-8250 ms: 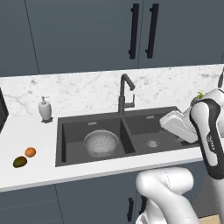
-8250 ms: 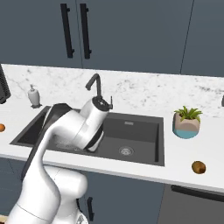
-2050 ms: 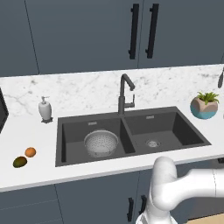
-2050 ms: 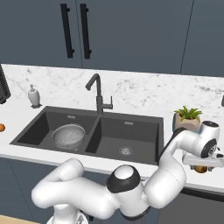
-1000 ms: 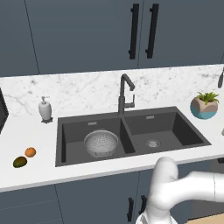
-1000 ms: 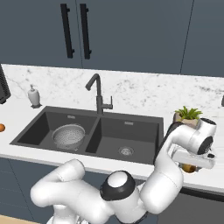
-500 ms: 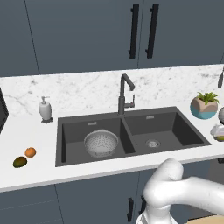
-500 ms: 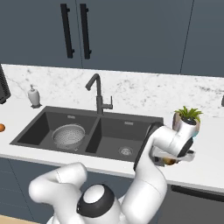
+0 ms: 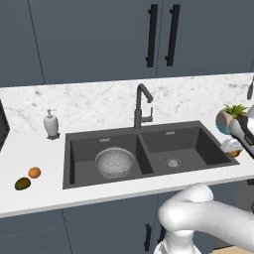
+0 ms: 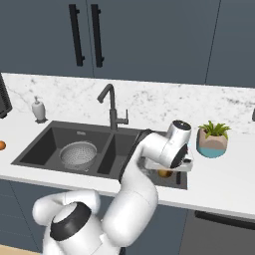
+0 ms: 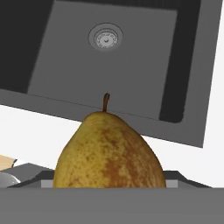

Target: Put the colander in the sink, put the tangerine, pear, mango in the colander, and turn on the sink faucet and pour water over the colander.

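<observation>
My gripper (image 10: 168,171) hangs over the front right corner of the dark sink (image 10: 50,137), shut on the yellow-brown pear (image 10: 164,174). In the hand view the pear (image 11: 109,153) looms close, stem up, with the right basin (image 11: 131,74) and its drain below it. From the left base view the gripper (image 9: 233,149) sits at the sink's (image 9: 198,144) right end. The silver colander (image 9: 114,162) (image 10: 78,155) rests in the left basin. On the left counter lie the tangerine (image 9: 34,172) and the mango (image 9: 22,183). The dark faucet (image 9: 142,106) (image 10: 110,107) stands behind the divider, with no stream showing.
A white soap dispenser (image 9: 50,124) (image 10: 38,109) stands behind the sink on the left. A potted plant (image 9: 228,119) (image 10: 212,137) sits on the counter to the right, close to the gripper. Dark cabinets hang above the marble backsplash.
The arm has swung left from the right counter toward the sink's right basin, carrying the pear along. The colander, tangerine and mango have stayed put.
</observation>
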